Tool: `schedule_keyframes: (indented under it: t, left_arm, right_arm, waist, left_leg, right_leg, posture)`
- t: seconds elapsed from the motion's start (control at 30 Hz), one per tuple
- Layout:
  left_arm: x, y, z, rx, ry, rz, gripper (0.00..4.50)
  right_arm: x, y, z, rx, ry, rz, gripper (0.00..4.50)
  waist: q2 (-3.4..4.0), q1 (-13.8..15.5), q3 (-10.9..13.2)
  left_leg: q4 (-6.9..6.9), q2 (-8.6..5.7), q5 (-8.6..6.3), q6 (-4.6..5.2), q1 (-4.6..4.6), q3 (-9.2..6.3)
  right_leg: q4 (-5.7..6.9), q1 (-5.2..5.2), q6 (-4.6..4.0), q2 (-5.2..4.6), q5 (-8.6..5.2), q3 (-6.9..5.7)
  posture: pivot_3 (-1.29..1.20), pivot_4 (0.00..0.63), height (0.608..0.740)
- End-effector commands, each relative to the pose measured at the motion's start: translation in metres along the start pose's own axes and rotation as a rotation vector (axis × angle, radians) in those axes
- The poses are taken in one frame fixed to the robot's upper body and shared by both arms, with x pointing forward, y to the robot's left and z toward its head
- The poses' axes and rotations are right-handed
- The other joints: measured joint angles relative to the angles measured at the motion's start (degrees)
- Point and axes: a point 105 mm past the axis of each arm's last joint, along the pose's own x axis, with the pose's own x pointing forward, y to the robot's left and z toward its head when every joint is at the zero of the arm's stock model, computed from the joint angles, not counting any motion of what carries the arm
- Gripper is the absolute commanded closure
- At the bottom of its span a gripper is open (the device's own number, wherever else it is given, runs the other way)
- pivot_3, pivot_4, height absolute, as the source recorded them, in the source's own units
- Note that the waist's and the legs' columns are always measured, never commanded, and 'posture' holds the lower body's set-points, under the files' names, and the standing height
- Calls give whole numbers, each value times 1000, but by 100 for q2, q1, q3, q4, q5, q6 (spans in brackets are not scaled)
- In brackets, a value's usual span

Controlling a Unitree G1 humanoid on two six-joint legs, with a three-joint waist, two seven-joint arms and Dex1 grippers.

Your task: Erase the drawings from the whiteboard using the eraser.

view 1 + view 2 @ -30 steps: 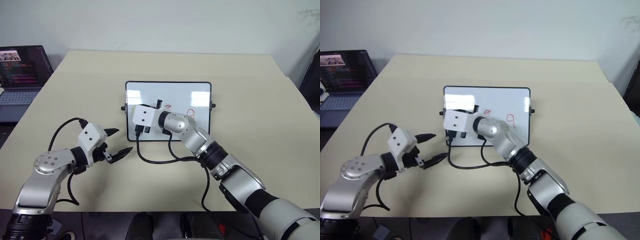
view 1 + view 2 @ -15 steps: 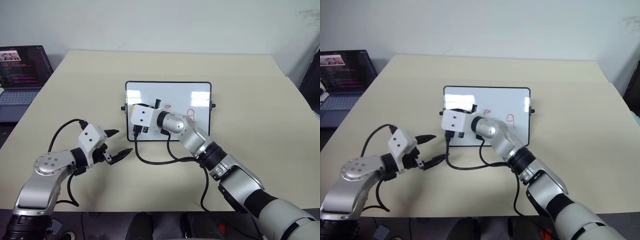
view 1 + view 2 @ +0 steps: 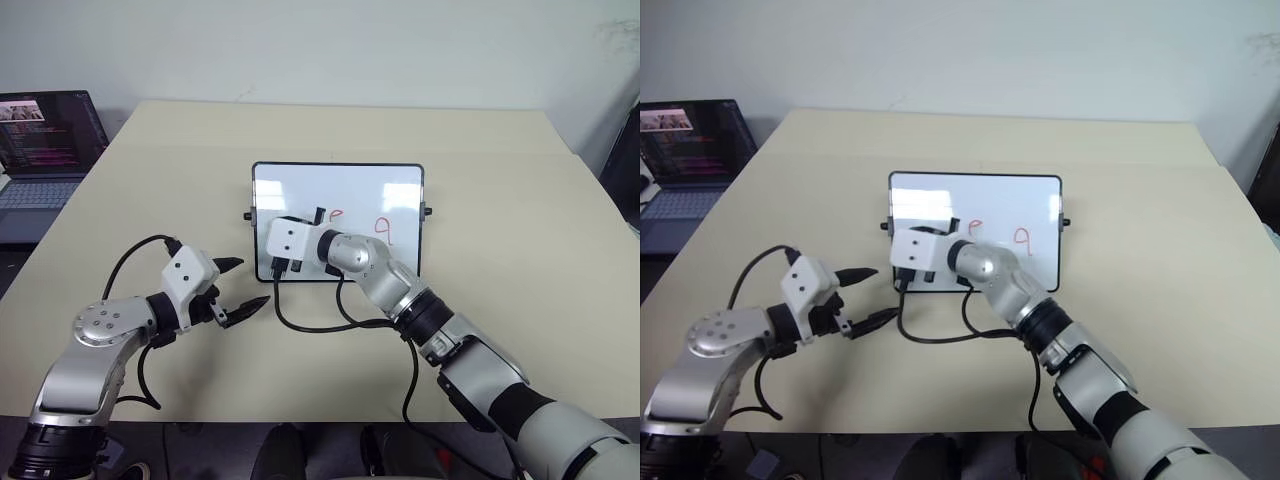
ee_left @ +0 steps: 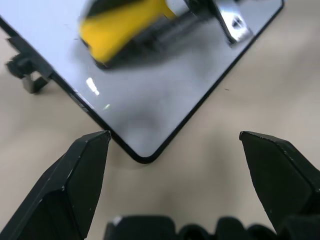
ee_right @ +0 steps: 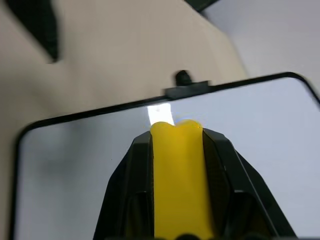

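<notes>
So the small yellow oblong eraser is squeezed tight between the two black fingers of the right tool, and that tool sits over the left part of the small glossy whiteboard with the thin black frame, down near its front edge. From the left wrist view you can see the eraser hovering right at the white surface, though I can't tell if it's actually touching. The board lies flat in the middle of the pale beige table, with a little black knob on its short side.

Two red marker drawings show just to the right of the right tool: a loop like a "P" close beside it and a "9" shape further right. The wavy squiggle I can't make out, the tool body covers that area.

The left tool has its fingers spread wide apart, holding nothing, parked over bare table just off the board's front left corner.

Compared to a second ago: the "P" loop was already showing beside the right wrist, and it's still in sight. Left tool looks the same. An open laptop with a dark screen sits off the far left.
</notes>
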Motion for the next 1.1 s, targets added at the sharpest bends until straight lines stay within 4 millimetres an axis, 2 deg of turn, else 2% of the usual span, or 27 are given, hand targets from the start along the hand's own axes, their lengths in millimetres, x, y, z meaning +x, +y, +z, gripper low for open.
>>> schedule_keyframes:
  t: [0.03,0.1,0.13,0.27,0.33,0.63,0.77,0.87,0.93,1.0,1.1]
  left_arm:
    - [2,4,10,37,-21,-6,0]
    - [4,4,10,38,-23,-13,0]
    - [5,4,10,39,-23,-18,0]
    - [8,4,11,40,-26,-30,0]
    - [10,3,11,43,-28,-38,0]
    - [11,3,12,51,-31,-50,0]
    - [11,2,13,50,-34,-53,0]
    - [12,1,15,58,-40,-58,0]
    - [12,1,17,63,-48,-57,0]
    - [14,0,21,68,-62,-65,0]
    - [14,-3,22,72,-69,-77,0]
  right_arm:
    - [-7,11,-9,3,42,83,3487]
    - [-14,24,-21,15,89,152,3487]
    - [-16,24,-23,15,96,150,3487]
    - [-16,-2,-20,-13,82,-2,3488]
    - [-16,-8,-19,-12,82,-30,3488]
    - [-19,27,-32,27,138,159,3488]
    - [-18,6,-21,22,81,44,3488]
    - [-23,-1,-9,137,19,26,3488]
    - [-30,-2,-3,226,-21,29,3488]
    - [-47,-5,8,361,-84,20,3488]
    - [-64,-6,14,432,-117,20,3488]
  waist:
    - [-1,5,-1]
    - [0,8,0]
    - [-1,10,-1]
    - [0,13,0]
    - [0,17,-1]
    - [-1,15,-1]
    - [-1,14,-1]
    - [-1,17,-1]
    - [-1,21,-1]
    - [-1,27,0]
    - [1,16,1]
  left_leg:
    - [-1,0,0,0,0,0]
    - [-1,0,0,0,0,-1]
    - [-1,-1,0,0,0,0]
    - [3,-1,1,1,7,-4]
    - [4,-2,1,0,7,-7]
    - [4,-2,1,0,9,-4]
    - [5,-2,1,0,13,-5]
    - [5,-2,1,0,11,-6]
    - [4,-2,1,0,7,-5]
    - [3,-1,1,1,-2,-8]
    - [0,0,0,1,-11,-7]
  right_leg:
    - [-1,0,0,0,0,0]
    - [-2,2,0,0,0,-1]
    - [-2,2,0,-1,0,0]
    - [6,6,0,0,0,-3]
    - [9,6,-1,0,1,-6]
    - [9,8,-4,0,3,-4]
    - [10,10,-4,0,3,-4]
    - [10,10,-4,1,3,-5]
    - [6,9,-4,0,3,-5]
    - [-5,8,-4,0,3,-7]
    - [-11,3,-4,0,3,-6]
  posture:
    - [0,150,740]
    - [0,150,740]
    - [0,150,740]
    - [0,150,740]
    - [0,150,740]
    - [0,150,740]
    - [0,150,740]
    - [0,150,740]
    - [0,150,740]
    - [0,150,740]
    - [0,150,740]
